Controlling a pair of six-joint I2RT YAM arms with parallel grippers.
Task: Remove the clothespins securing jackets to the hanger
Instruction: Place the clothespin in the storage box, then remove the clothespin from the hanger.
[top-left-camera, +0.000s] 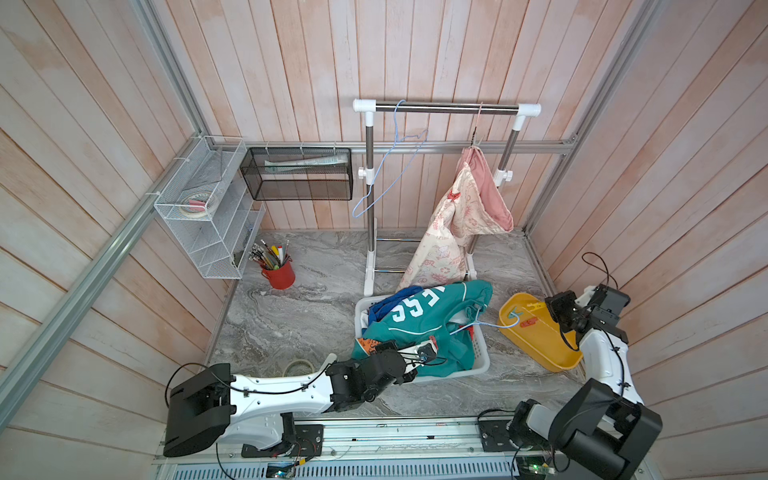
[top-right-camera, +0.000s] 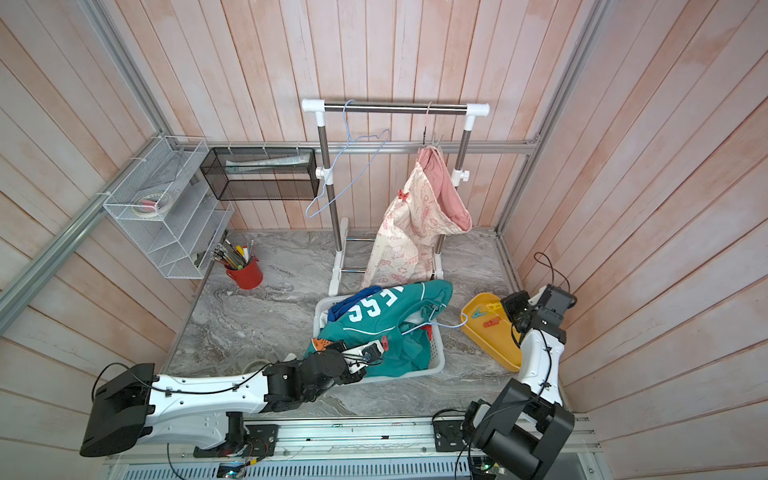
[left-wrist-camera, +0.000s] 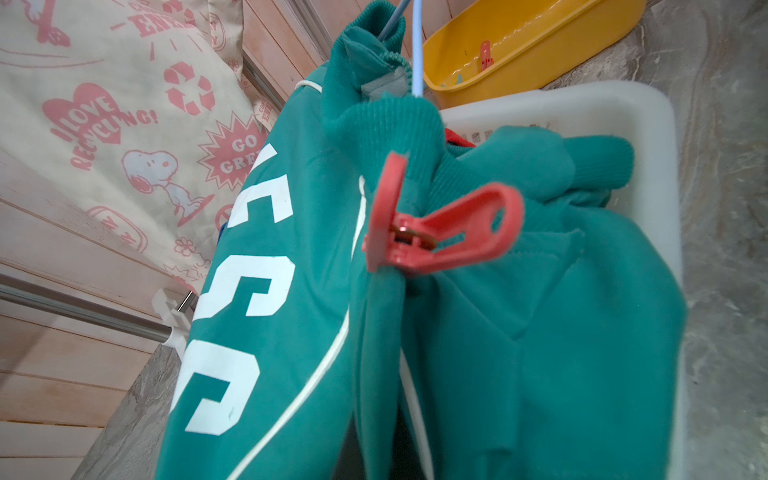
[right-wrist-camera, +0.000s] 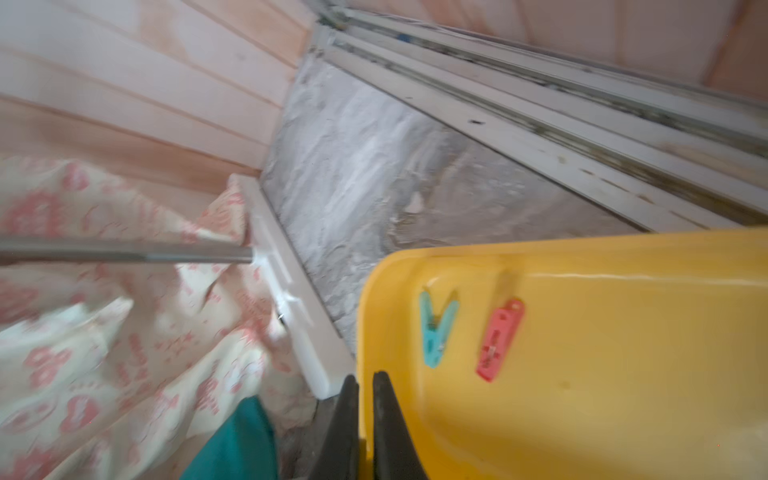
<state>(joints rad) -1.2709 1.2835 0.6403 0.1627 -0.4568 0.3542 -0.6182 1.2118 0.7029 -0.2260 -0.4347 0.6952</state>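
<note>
Yellow plastic tray (right-wrist-camera: 623, 407) holds teal clothespin (right-wrist-camera: 436, 328), coral clothespin (right-wrist-camera: 498, 340) (both loose); white plastic basket (top-left-camera: 482, 359) holds teal jacket (top-left-camera: 419, 322); right gripper (right-wrist-camera: 365, 376) closed on yellow clothespin; left gripper (top-left-camera: 430, 347) closed, grasp unseen.

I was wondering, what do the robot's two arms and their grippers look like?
Both the left arm and right arm have white links, black joint housings and thin black cables looping alongside. The right gripper has black, tapered fingers.

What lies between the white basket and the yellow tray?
A narrow strip of bare marble floor, crossed by the blue hanger's hook; both top views show it.
</note>
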